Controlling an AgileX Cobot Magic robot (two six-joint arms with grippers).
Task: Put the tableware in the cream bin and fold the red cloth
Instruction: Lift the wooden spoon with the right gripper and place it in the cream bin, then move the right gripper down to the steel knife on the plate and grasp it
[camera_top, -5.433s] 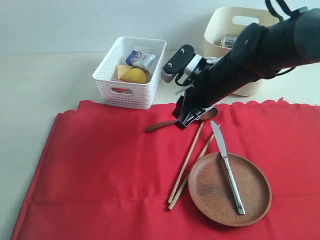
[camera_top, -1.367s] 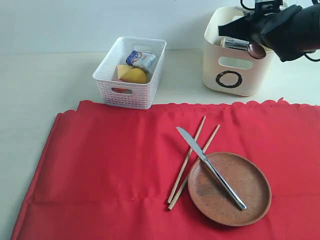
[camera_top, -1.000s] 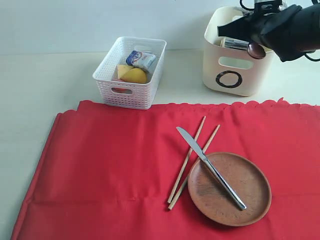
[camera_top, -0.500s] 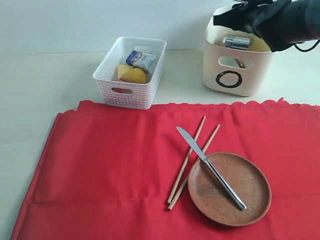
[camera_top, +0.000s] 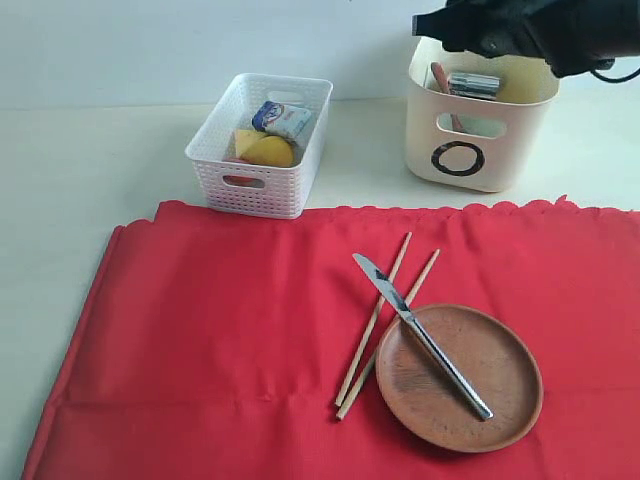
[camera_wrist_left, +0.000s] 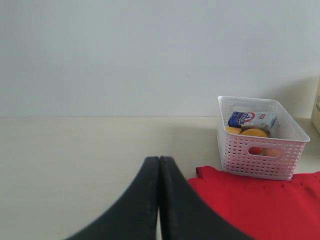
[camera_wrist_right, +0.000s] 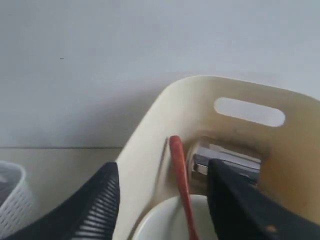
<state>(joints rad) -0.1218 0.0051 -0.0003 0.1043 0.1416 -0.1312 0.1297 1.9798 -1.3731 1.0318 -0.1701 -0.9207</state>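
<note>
The cream bin (camera_top: 480, 140) stands at the back right with the steel cup (camera_top: 473, 83) and the wooden spoon (camera_top: 439, 77) leaning inside. My right gripper (camera_top: 430, 25) hovers open over its rim; in the right wrist view the spoon (camera_wrist_right: 179, 170) rests free in the pale bowl (camera_wrist_right: 165, 222) beside the cup (camera_wrist_right: 225, 160). On the red cloth (camera_top: 220, 340) lie the brown plate (camera_top: 500, 400), the knife (camera_top: 420, 335) across it, and the chopsticks (camera_top: 375, 325). My left gripper (camera_wrist_left: 159, 165) is shut and empty, off the cloth's corner (camera_wrist_left: 260, 200).
A white perforated basket (camera_top: 262, 145) holds a lemon (camera_top: 268, 152) and a milk carton (camera_top: 282, 118) behind the cloth's far edge. It also shows in the left wrist view as the basket (camera_wrist_left: 260, 140). Bare tabletop (camera_top: 90, 170) lies left of it.
My right gripper carried the spoon from the cloth to the bin, let it go there, and rose above the rim. The knife has shifted on the plate.
</note>
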